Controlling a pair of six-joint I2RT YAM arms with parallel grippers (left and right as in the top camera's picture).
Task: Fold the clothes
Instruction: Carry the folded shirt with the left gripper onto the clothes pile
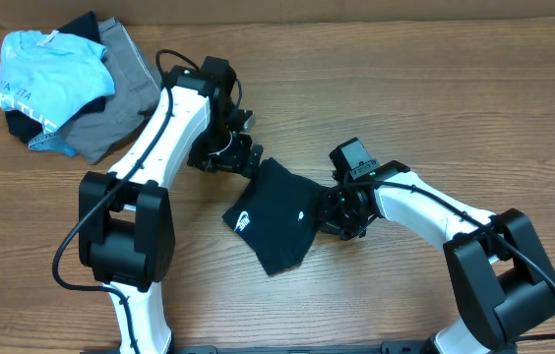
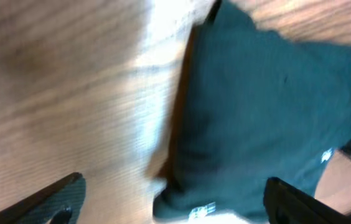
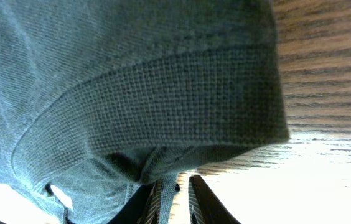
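At mid-surface (image 1: 405,98), a black shirt (image 1: 276,218): folded into a small skewed rectangle, flat on the wood, white logo (image 1: 242,222) facing up near the left edge.

Just beside the shirt's far corner, the left hand (image 1: 241,157), reaching in from the left. Spread wide in the wrist view, fingers (image 2: 54,196) low at either side, gripping nothing. Between them, the dark cloth's edge and a strip of bare wood, all rather blurred.

At the shirt's right edge, the right hand (image 1: 337,209), low against the cloth. Drawn narrow in its own view, with a fold of hem apparently nipped between the two tips, though dark and cut off at the frame's foot. Above the tips, more of the knit bulging over, and pale wood to the right.

Well apart, at the far left corner, a pile (image 1: 61,88): light-blue top over grey and dark cloth.
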